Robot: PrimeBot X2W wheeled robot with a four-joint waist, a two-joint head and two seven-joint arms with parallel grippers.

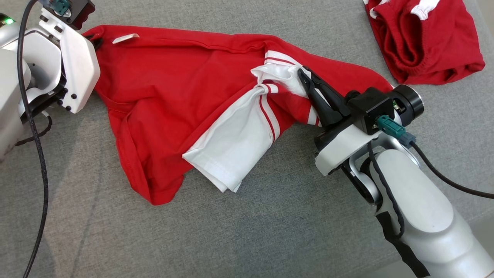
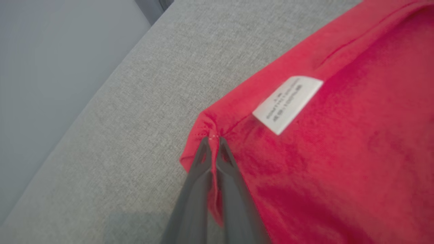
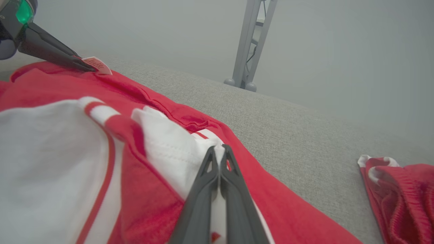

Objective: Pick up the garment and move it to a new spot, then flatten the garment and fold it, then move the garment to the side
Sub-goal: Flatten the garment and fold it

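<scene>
The garment point(image 1: 170, 88) is a red shirt with white, red-striped sleeves, spread crumpled across the grey cushion. My left gripper point(image 2: 213, 138) is shut on the shirt's red corner point(image 2: 203, 128), close to a white care label point(image 2: 286, 103); in the head view that grip sits at the upper left point(image 1: 95, 38). My right gripper point(image 1: 301, 73) is shut on the bunched white sleeve cloth point(image 1: 276, 75) near the shirt's middle. In the right wrist view the closed gripper point(image 3: 218, 150) pinches white fabric point(image 3: 176, 149), and the left gripper point(image 3: 90, 68) holds the red corner beside the label far off.
A second red garment with white trim point(image 1: 422, 38) lies bunched at the upper right point(image 3: 400, 196). The grey cushion point(image 1: 247, 231) stretches wide in front. Its edge drops off at the left wrist view's left point(image 2: 101, 88). A grey metal stand point(image 3: 251, 44) rises behind.
</scene>
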